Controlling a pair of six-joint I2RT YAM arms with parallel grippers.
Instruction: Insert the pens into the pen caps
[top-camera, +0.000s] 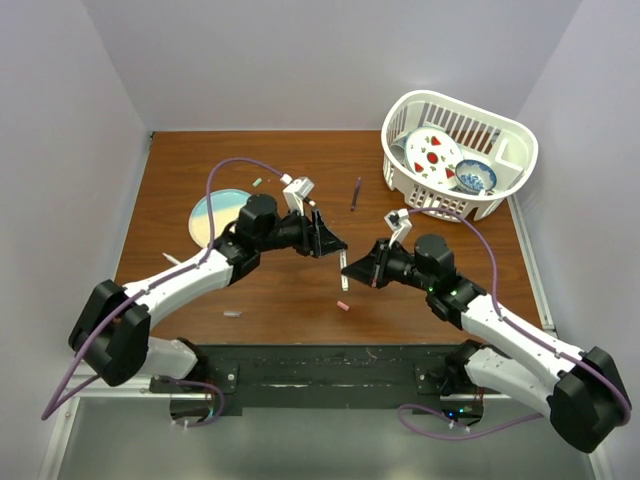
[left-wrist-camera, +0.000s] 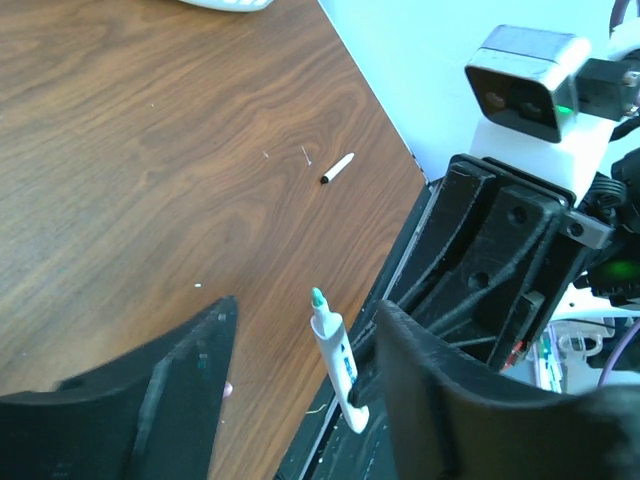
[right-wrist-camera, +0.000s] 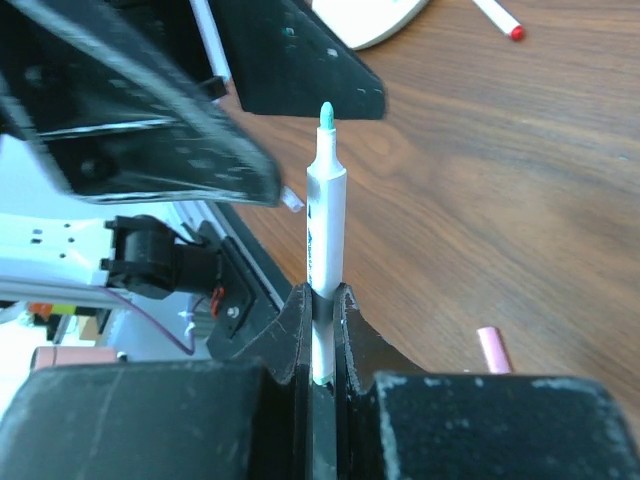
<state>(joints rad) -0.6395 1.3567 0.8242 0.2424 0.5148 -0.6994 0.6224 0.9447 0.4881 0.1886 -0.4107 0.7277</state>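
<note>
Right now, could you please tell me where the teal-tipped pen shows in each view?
Top external: the teal-tipped pen stands at the centre, just above the pink cap.
Left wrist: bottom centre, tip pointing up.
Right wrist: centre, upright, clamped in the right gripper.
Shared landmark: the pink cap, also at lower right in the right wrist view.

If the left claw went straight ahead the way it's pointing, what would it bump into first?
Probably the teal-tipped pen that the right claw holds just ahead, though depth is unclear.
</note>
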